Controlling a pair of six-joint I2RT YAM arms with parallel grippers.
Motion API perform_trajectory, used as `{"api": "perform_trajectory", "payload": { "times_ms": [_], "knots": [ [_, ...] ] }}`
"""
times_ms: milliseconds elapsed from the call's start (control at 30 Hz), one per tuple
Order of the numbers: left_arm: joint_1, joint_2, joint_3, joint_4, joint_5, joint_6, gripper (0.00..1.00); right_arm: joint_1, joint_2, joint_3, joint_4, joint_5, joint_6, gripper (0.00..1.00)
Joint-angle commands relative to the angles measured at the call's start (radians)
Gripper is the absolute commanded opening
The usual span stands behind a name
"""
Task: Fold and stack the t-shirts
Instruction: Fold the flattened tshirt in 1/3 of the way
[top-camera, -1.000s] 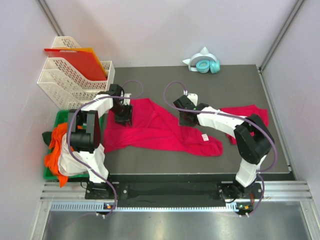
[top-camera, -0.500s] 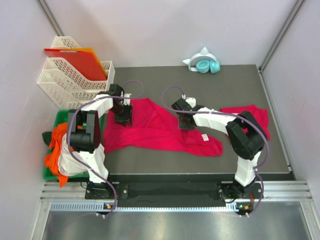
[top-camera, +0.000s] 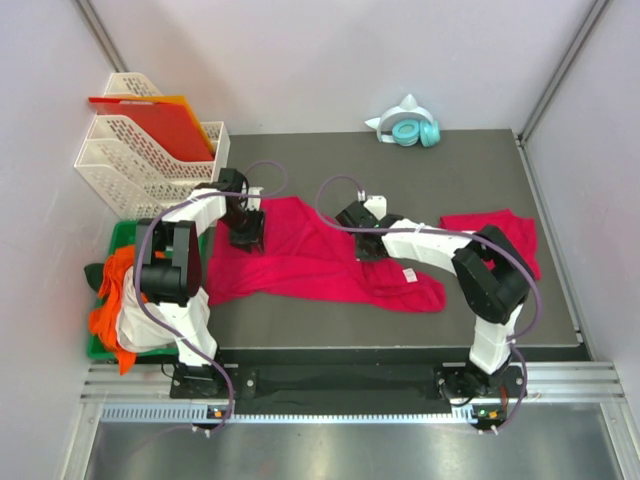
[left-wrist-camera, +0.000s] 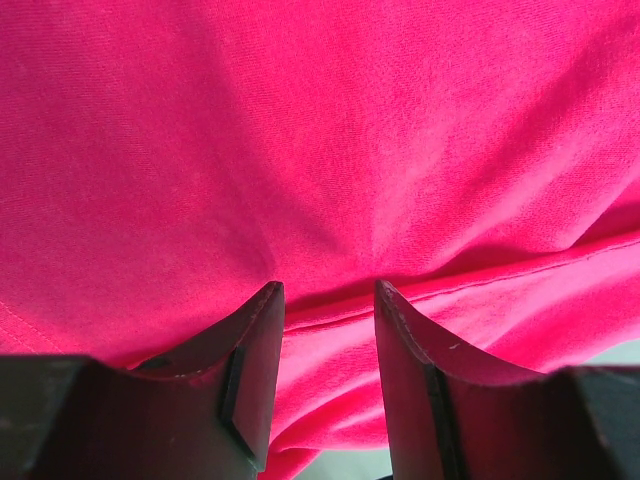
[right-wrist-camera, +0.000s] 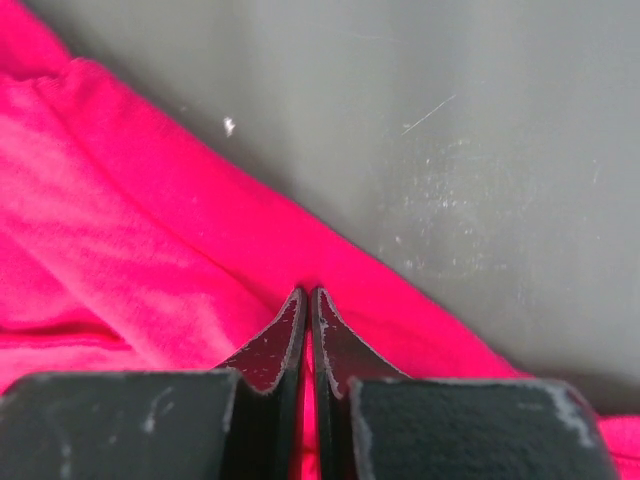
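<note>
The t-shirt is soft matt knit cloth. The worktop is dark, matt, finely scratched. The trays are perforated cream plastic.

white mesh trays, red-orange sheet, teal headphones, green bin

A lab test cell: white enclosure walls, 2 bolted arms.

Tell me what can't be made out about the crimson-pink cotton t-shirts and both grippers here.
- Left gripper: left wrist view shows cloth between the part-open fingers; it is not pinched.
- Right gripper: shut on the spread crimson-pink t-shirt.
- Second t-shirt: top view, partly hidden by the right arm.
</note>
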Motion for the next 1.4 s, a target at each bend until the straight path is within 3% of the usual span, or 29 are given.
{"api": "perform_trajectory", "payload": {
  "times_ms": [0,667,1100,1367],
  "knots": [
    [0.002,-0.033,0.0,-0.003,0.019,0.006,0.46,0.053,-0.078,0.032,-0.008,0.073,-0.005,0.0],
    [0.002,-0.026,-0.008,0.002,0.017,0.0,0.46,0.383,-0.1,-0.077,-0.115,0.161,0.224,0.0],
    [0.002,-0.006,0.005,0.003,0.02,-0.008,0.46,0.516,0.103,-0.066,-0.115,0.104,0.294,0.0],
    [0.002,-0.003,0.003,0.003,0.017,-0.005,0.46,0.541,0.137,-0.046,-0.117,0.105,0.29,0.0]
  ]
}}
